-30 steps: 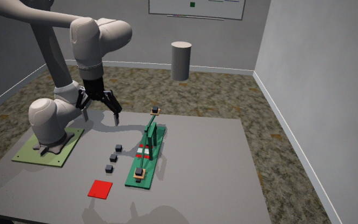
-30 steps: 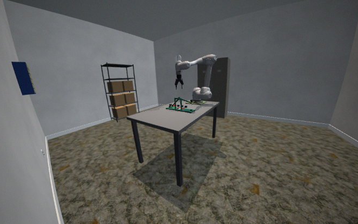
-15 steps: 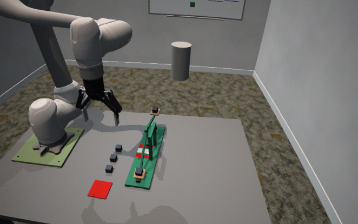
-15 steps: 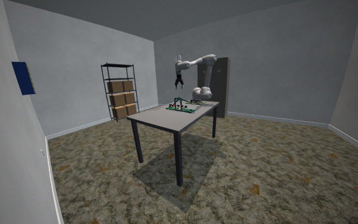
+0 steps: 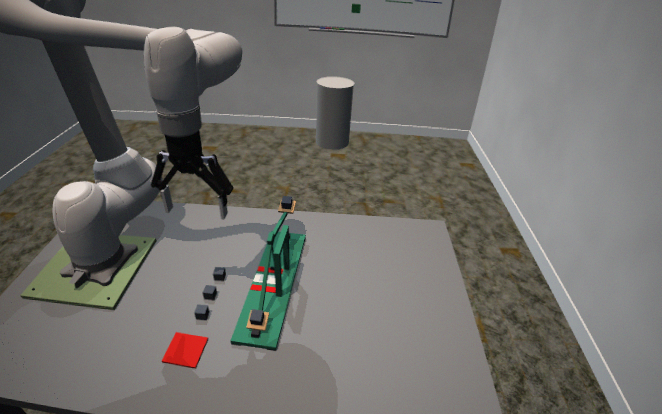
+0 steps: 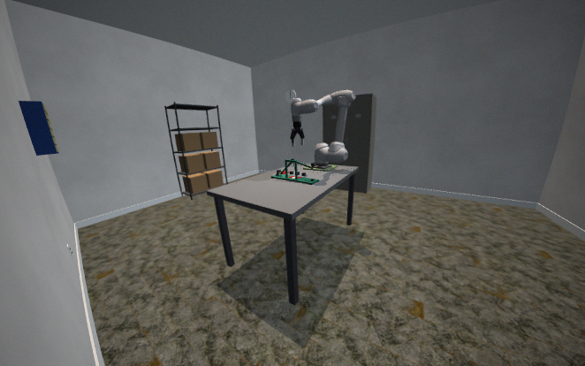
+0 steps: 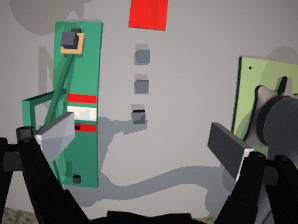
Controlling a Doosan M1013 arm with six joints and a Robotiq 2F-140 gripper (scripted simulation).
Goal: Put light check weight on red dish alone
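The green rocker balance (image 5: 270, 278) stands mid-table. Its beam is tilted: the near pan (image 5: 257, 319) is down with a dark weight on it, and the far pan (image 5: 286, 204) is up with another dark weight. The pointer's field is partly hidden by the post. Three dark cube weights lie in a row left of the balance (image 5: 219, 273), (image 5: 209, 292), (image 5: 201, 311). The flat red dish (image 5: 184, 349) lies empty near the front. My gripper (image 5: 195, 201) is open and empty, high above the table's back left. The wrist view shows the dish (image 7: 148, 11), the row of weights (image 7: 140, 86) and the balance (image 7: 76, 103).
The arm's base sits on a light green plate (image 5: 89, 270) at the table's left. A grey cylinder (image 5: 334, 112) stands beyond the table. A shelf with boxes (image 6: 195, 149) and a dark cabinet (image 6: 358, 141) stand by the walls.
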